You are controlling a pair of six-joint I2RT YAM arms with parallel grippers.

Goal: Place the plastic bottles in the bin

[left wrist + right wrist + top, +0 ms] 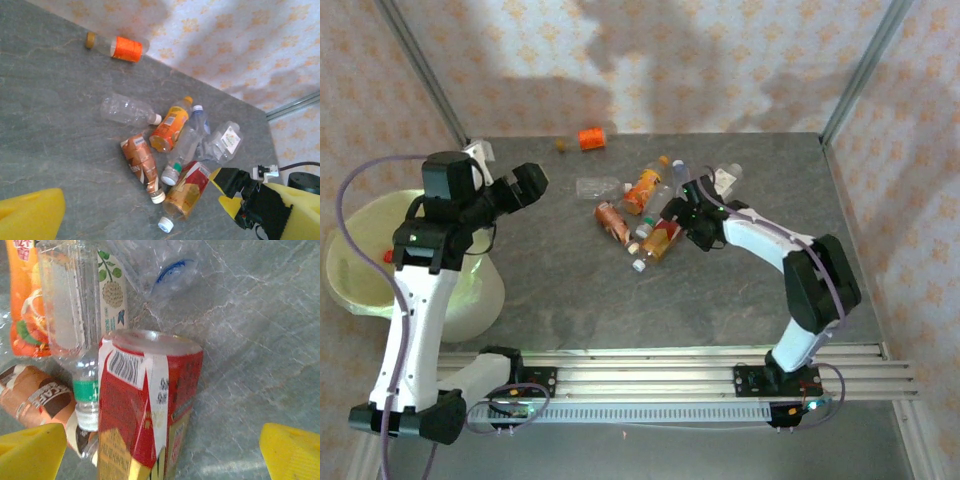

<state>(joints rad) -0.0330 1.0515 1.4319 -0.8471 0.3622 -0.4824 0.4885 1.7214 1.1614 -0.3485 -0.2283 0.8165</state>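
While its jaws are spread wide, the right gripper (692, 212) is seen lowered over a cluster of plastic bottles (642, 212) at the middle of the table (740, 310). One yellow fingertip is set on either side of a red-labelled bottle (145, 410), and no contact with it can be made out. The left gripper (525, 186) is likewise fully open and nothing is held in it. It is raised above the left part of the table, pointing toward the cluster.

The red-labelled bottle is lying on its side, white cap toward the near edge. A crushed copper-coloured bottle (612, 222) is pressed close on its left, and a clear bottle with a green neck band (85, 390) is lying between the two. An orange-labelled bottle (642, 190) and an unlabelled clear bottle (598, 186) are found just beyond. One orange-banded bottle (588, 138) is set well apart by the far edge.

The bin (345, 250), white and lined with a pale yellow-green bag, is placed off the table's left edge, beneath the left arm.

The tabletop is grey and stone-patterned, and the enclosure is walled in pale fabric (720, 60) printed with orange motifs.
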